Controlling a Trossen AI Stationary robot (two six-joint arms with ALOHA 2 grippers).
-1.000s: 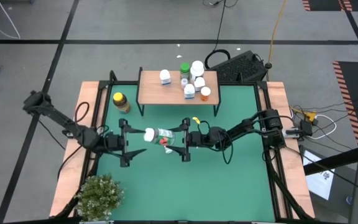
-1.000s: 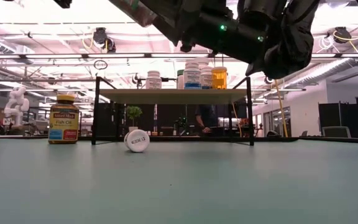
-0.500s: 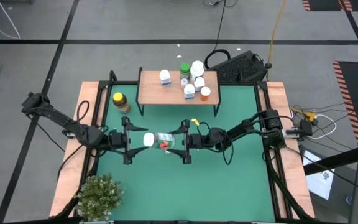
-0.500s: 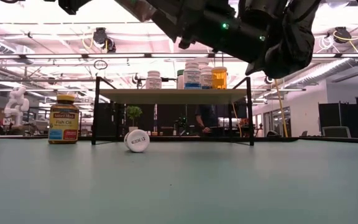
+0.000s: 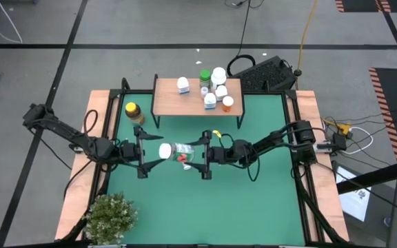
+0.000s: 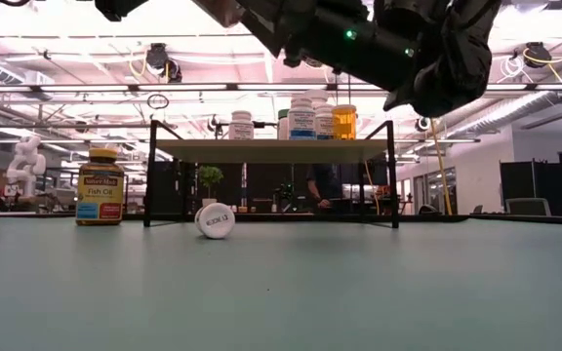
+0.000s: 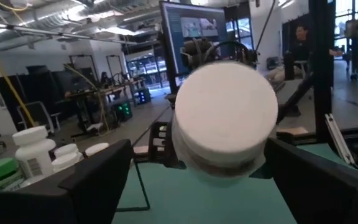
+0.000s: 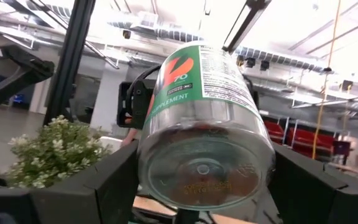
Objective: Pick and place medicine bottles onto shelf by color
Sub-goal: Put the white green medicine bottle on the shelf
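Observation:
A clear bottle with a green label [image 5: 182, 153] and a white cap [image 5: 165, 150] hangs in the air over the middle of the green mat, lying level with its cap toward the table's left. My right gripper [image 5: 194, 156] is shut on its bottom end. My left gripper [image 5: 151, 151] is open, its fingers [image 7: 98, 180] standing on either side of the cap [image 7: 225, 118]; I cannot tell whether they touch it. The shelf [image 5: 167, 100] at the far side carries several bottles, white, green [image 5: 205, 74], blue-white and orange. My right gripper pinches the bottle's bottom end [image 8: 151, 177] between its two fingers [image 8: 104, 186]. The fingers come level from the table's right and lie along the bottle. The bottle is lifted clear of the mat and lies level, its cap pointing at my left gripper.
An amber bottle with a yellow cap [image 5: 134, 111] stands on the mat left of the shelf. A white bottle [image 6: 215, 220] lies on its side in front of the shelf. A potted plant [image 5: 109, 217] stands at the near left corner. A wooden frame [image 5: 81, 179] borders the mat.
My left gripper has moved a little toward the table's right and far edge, closing in on the bottle's cap. The bottle stays lifted and level in my right gripper.

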